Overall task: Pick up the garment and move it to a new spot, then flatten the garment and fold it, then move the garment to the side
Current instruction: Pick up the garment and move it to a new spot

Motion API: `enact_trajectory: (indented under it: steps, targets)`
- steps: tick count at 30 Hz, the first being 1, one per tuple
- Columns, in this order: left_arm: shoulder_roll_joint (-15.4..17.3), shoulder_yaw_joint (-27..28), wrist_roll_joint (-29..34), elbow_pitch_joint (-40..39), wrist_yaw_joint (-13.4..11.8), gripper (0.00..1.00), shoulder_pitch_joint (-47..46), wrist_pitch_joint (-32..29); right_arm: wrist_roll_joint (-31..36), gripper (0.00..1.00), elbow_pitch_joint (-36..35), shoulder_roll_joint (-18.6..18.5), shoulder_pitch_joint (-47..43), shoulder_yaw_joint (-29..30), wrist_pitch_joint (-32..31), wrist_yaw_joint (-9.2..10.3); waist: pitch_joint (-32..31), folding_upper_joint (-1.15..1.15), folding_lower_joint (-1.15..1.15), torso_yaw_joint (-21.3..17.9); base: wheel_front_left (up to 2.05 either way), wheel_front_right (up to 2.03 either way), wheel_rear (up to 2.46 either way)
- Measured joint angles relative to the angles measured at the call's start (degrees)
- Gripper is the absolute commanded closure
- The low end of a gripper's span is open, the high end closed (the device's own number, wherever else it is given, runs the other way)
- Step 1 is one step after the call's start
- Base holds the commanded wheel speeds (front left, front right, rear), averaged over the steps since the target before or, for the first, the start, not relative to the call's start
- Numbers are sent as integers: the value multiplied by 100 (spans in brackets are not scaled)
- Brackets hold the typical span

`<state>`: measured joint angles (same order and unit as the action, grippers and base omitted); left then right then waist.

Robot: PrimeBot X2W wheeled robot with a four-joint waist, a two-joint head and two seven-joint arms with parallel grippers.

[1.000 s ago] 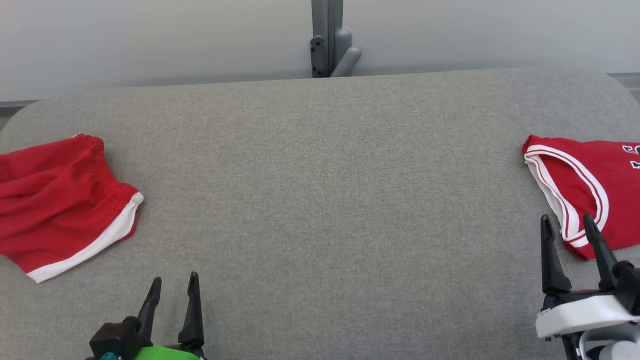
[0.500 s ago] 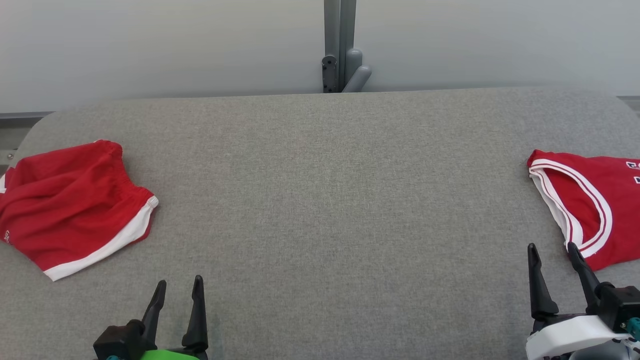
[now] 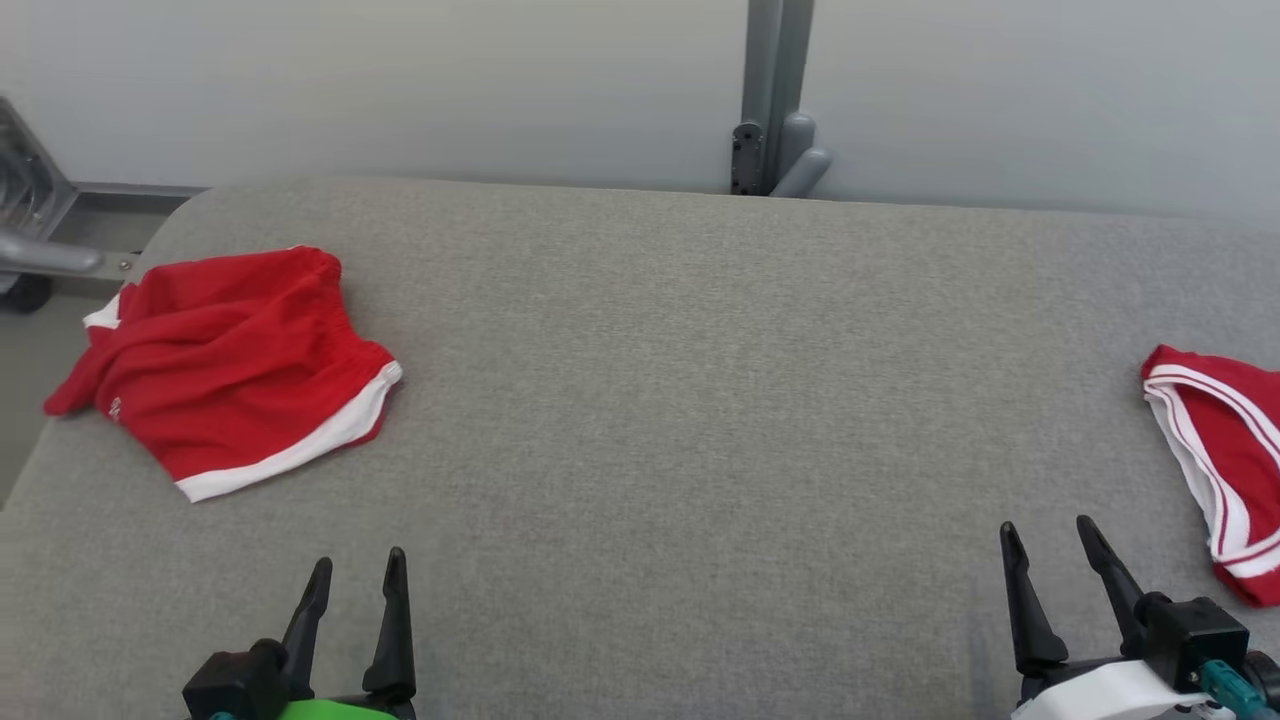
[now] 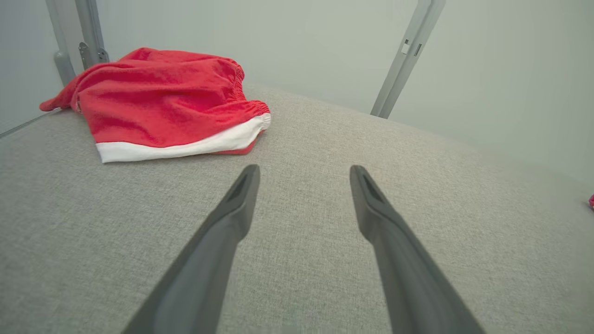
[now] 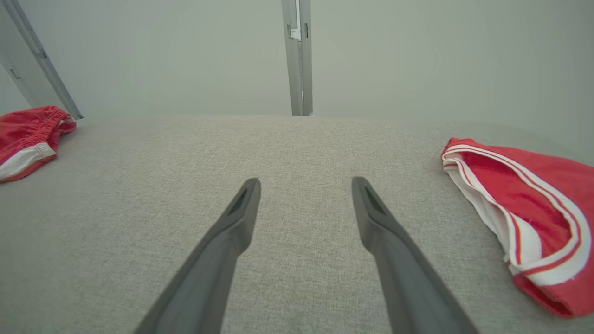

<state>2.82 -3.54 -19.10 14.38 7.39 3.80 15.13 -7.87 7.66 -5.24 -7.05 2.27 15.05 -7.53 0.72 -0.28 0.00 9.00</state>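
Red shorts (image 3: 230, 370) and perhaps a jersey (image 3: 1232, 440) on grey table (image 3: 700, 400).

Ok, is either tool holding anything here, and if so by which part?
Nothing is held. The left tool and right tool both stand open above the grey surface; the red shorts and red jersey lie apart from them.

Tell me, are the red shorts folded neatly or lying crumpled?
Crumpled, not folded. The red shorts lie bunched on the gray table, with deep wrinkles across the cloth.

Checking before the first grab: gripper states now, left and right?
Left gripper: open, holding nothing.
Right gripper: open, holding nothing.
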Motion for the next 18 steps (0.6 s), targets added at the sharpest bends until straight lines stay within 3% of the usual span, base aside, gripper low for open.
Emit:
enact_trajectory:
  steps: [12, 18]
  targets:
    - [2, 165, 5, -147, 0, 0, 141, 0, -53, 0, -105, -158, 194, -379, 0, 1, 15, 0, 0, 1130, 0, 0, 0]
    - [3, 157, -25, -243, -1, 0, 112, 0, -105, 0, -146, -311, 246, -458, 1, 1, 141, 0, 0, 1466, 0, 0, 0]
